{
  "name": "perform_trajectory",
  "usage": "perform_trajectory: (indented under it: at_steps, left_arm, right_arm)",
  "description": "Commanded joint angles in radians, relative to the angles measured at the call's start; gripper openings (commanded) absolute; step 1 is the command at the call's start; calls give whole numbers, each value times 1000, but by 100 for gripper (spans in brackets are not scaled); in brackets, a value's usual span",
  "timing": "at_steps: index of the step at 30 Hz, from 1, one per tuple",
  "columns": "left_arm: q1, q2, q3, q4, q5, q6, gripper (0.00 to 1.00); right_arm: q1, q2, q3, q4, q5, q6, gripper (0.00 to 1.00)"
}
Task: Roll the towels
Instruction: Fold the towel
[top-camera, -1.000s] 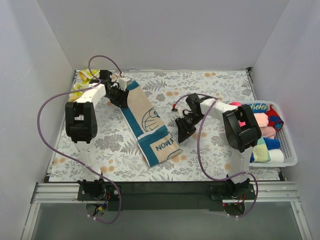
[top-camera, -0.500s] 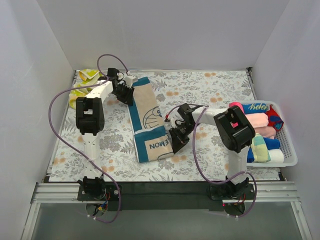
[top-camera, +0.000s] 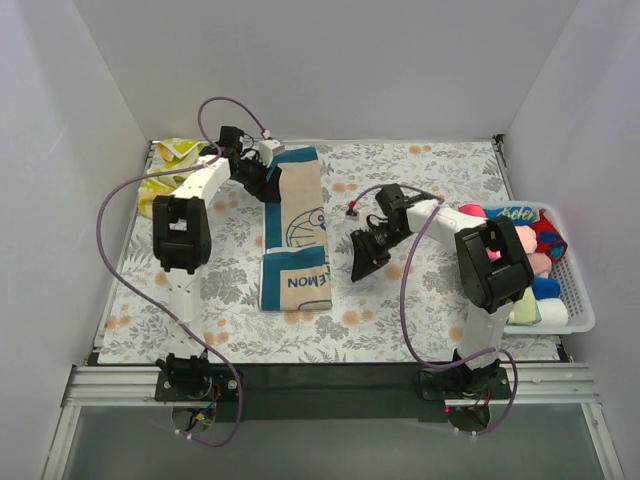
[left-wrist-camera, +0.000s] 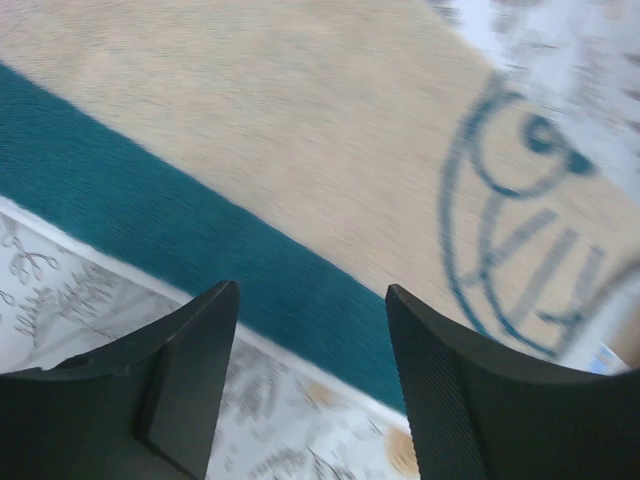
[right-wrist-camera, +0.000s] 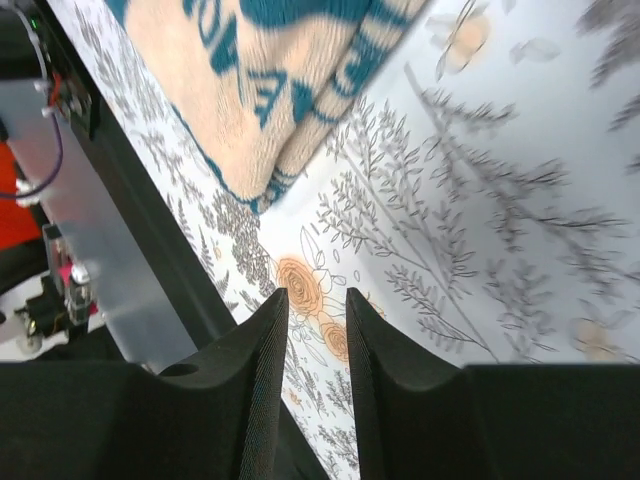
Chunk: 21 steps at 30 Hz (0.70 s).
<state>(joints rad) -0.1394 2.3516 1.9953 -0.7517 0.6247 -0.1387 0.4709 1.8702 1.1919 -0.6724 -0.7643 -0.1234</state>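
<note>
A tan-and-blue cartoon-print towel (top-camera: 298, 215) lies flat and straight on the floral covering, its near end folded over. My left gripper (top-camera: 270, 183) hovers open and empty over the towel's far left blue border (left-wrist-camera: 250, 260); its own view shows the open gripper (left-wrist-camera: 310, 290) with nothing between the jaws. My right gripper (top-camera: 358, 270) is off the towel's right side, above the covering, jaws a narrow gap apart and empty (right-wrist-camera: 317, 295). The towel's folded near end (right-wrist-camera: 280, 90) shows beyond it. A yellow patterned towel (top-camera: 165, 165) lies crumpled at the far left.
A white slotted basket (top-camera: 580, 300) at the right edge holds several rolled towels (top-camera: 525, 262) in pink, red, blue and beige. White walls enclose the table on three sides. A black rail runs along the near edge (right-wrist-camera: 130, 250).
The towel swung from a diagonal to lying straight. My right gripper pushed the near end left, then drew back right, off it. My left gripper moved right along the far edge.
</note>
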Motion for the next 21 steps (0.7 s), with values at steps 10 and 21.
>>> perform_trajectory:
  at_steps: [10,21]
  left_arm:
    - [-28,-410,-348,-84,443,304,57]
    - [-57,-777,-755,-35,294,439,53]
  right_arm:
    - [-2,84,219,22,-52,83,33]
    - [57,67,345,34,-112,85,25]
